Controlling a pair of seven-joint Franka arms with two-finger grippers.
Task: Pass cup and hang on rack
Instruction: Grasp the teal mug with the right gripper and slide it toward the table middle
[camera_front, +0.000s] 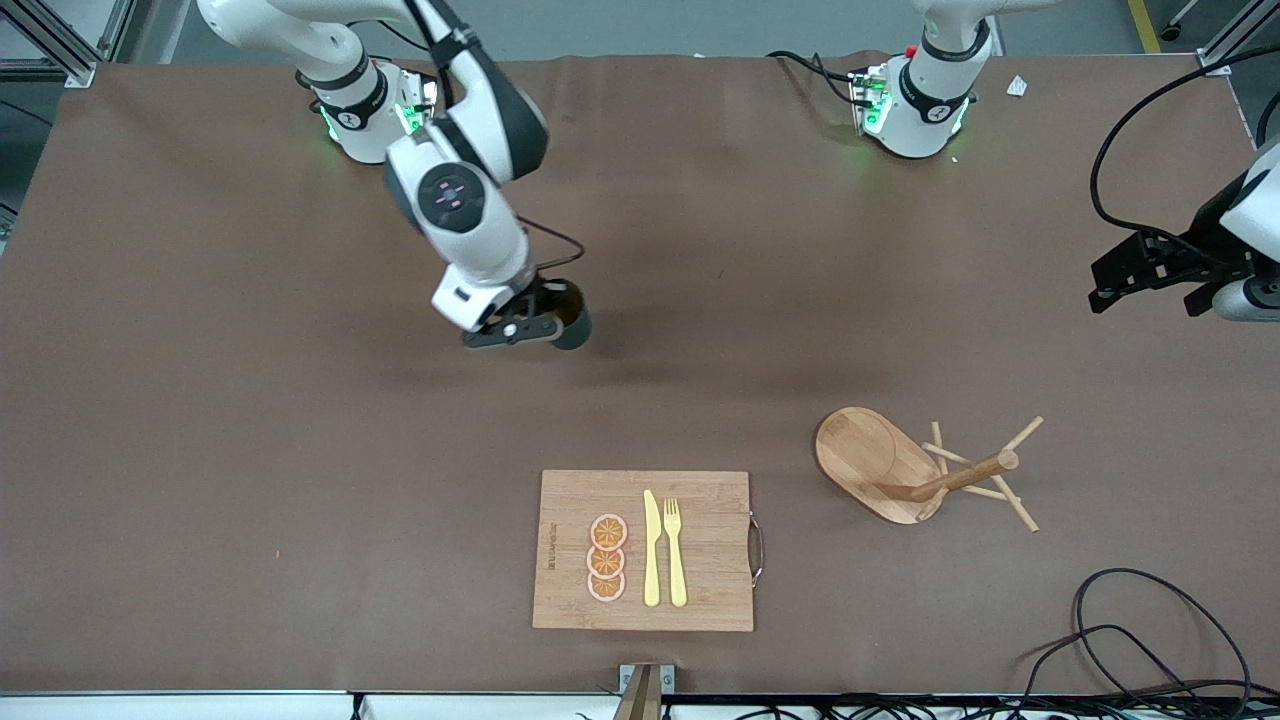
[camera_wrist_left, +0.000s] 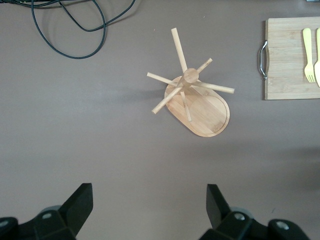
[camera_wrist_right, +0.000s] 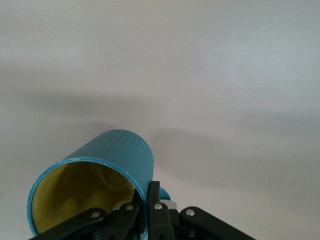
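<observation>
The teal cup hangs in my right gripper, held in the air over the bare table toward the right arm's end. In the right wrist view the cup shows its ribbed wall and mustard interior; the right gripper is shut on its rim, one finger inside, one outside by the handle. The bamboo rack stands nearer the front camera, toward the left arm's end, beside the cutting board. My left gripper waits open and empty, up high at that end. The left wrist view looks down on the rack between the open fingers.
A bamboo cutting board with a yellow knife, a fork and orange slices lies near the front edge. Black cables lie at the front corner by the left arm's end; they also show in the left wrist view.
</observation>
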